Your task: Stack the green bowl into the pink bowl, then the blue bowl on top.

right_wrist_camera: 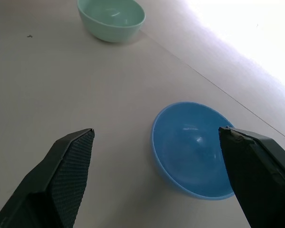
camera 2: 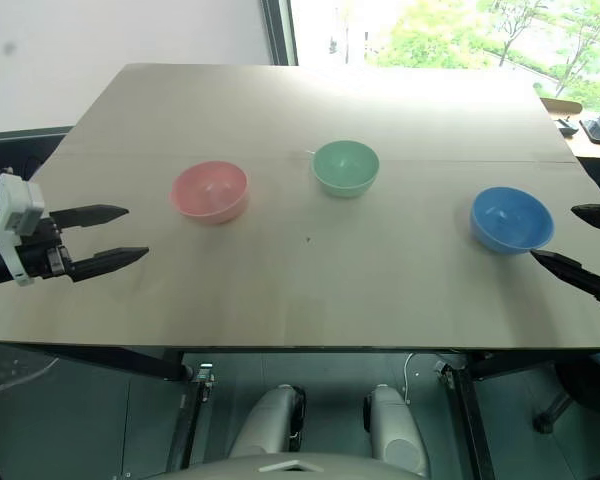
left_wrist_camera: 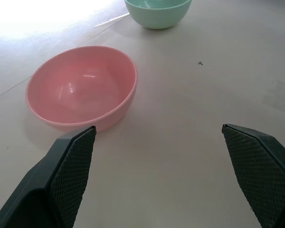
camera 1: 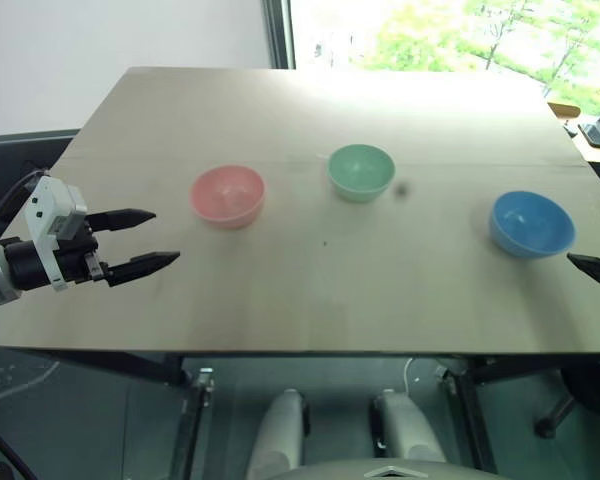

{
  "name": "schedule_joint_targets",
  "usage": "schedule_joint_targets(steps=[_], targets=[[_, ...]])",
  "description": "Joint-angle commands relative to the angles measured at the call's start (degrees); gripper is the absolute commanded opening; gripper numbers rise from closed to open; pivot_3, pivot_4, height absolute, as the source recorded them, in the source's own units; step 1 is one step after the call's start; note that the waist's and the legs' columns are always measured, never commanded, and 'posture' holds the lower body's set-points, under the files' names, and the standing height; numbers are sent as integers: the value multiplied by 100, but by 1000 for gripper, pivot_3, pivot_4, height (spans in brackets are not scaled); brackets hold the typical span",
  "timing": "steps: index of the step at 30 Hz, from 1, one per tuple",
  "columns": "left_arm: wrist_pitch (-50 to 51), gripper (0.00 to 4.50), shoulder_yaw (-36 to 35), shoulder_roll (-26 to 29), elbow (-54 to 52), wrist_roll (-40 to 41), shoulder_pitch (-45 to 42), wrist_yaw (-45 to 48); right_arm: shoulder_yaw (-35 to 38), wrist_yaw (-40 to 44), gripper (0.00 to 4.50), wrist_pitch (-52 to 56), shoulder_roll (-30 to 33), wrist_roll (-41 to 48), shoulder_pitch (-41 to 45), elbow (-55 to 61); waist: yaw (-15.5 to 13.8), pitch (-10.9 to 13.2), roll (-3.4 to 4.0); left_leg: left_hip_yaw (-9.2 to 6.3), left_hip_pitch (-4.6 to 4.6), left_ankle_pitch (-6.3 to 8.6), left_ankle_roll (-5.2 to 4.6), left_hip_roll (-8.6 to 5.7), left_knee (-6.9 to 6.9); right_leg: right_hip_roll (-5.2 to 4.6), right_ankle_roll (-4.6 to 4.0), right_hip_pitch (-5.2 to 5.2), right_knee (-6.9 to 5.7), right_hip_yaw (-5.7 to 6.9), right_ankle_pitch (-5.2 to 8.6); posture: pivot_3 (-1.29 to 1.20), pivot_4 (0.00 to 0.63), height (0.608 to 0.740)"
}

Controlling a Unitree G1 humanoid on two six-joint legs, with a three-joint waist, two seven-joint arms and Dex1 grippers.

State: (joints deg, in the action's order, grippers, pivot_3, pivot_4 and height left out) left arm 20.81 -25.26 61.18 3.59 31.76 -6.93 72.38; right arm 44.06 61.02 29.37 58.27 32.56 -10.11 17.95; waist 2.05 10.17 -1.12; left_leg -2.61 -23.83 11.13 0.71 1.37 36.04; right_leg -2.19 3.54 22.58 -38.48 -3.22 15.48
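Three bowls stand apart on the table, all upright and empty. The pink bowl (camera 1: 228,195) is toward the left, the green bowl (camera 1: 361,171) sits in the middle a little farther back, and the blue bowl (camera 1: 531,223) is on the right. My left gripper (camera 1: 158,238) hovers open over the table's left edge, pointing at the pink bowl (left_wrist_camera: 83,86) from a short gap away. At the right edge my right gripper (camera 2: 570,240) is open beside the blue bowl (right_wrist_camera: 194,148), close to its rim and holding nothing. The green bowl (right_wrist_camera: 111,19) lies beyond it.
The wooden table (camera 1: 310,290) has bare surface in front of the bowls and behind them. A window runs along the far side. Another desk with dark items (camera 1: 595,130) stands past the table's right corner.
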Motion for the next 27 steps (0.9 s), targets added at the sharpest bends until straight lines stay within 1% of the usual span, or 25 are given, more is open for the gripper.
schedule_joint_targets(steps=[1,5,9,12,14,17,20,24,27], targets=[[-73,4500,-164,61,-78,70,-137,22,246,55,4404,75,200,79,113,10,0,0,0,0,0,0,0,0,0,0,0,0,0,0,0,0,150,740],[-46,4500,-44,-112,-239,119,-316,-81,146,54,4404,171,267,145,301,43,-1,0,0,4,1,0,0,0,0,0,1,1,0,-3,0,0,150,740],[235,4500,165,-97,-508,12,-381,-342,-52,-29,4404,95,144,201,503,47,0,1,-1,7,-1,1,-1,0,-4,0,3,4,2,-5,-3,0,150,740],[249,4500,872,-44,-984,-798,-696,-1050,-908,-114,4404,-50,-126,340,1076,156,2,-1,-8,9,2,1,-1,0,-5,0,18,3,2,-9,-11,0,150,740],[327,4500,1368,-52,-1096,-1225,-1071,-1333,-1602,-191,4404,-115,-394,323,1574,254,13,2,-9,9,8,1,-1,0,1,4,20,-3,-1,-11,-12,0,150,740],[531,4500,2159,-114,-984,-1963,-1689,-1727,-2497,-132,4404,-352,-725,100,2098,263,19,4,-8,12,0,1,-1,0,4,7,22,5,-3,-17,-13,0,150,740],[720,4500,2906,-329,-660,-2612,-2268,-1968,-3272,-41,4404,-591,-1055,-85,2592,191,15,5,-8,11,-5,5,-6,-3,4,8,12,10,-3,-17,-20,0,150,740],[688,4500,3625,-568,-331,-3239,-2710,-1955,-3852,-19,4404,-874,-1380,-372,3159,-93,20,7,-10,10,-12,6,-9,-3,3,11,5,15,-2,-16,-24,0,150,740],[662,4500,3892,-762,-136,-3399,-2906,-1846,-4058,-47,4404,-994,-1550,-489,3399,-229,15,9,-12,10,-16,7,-9,-3,4,11,4,18,-1,-16,-25,0,150,740]])
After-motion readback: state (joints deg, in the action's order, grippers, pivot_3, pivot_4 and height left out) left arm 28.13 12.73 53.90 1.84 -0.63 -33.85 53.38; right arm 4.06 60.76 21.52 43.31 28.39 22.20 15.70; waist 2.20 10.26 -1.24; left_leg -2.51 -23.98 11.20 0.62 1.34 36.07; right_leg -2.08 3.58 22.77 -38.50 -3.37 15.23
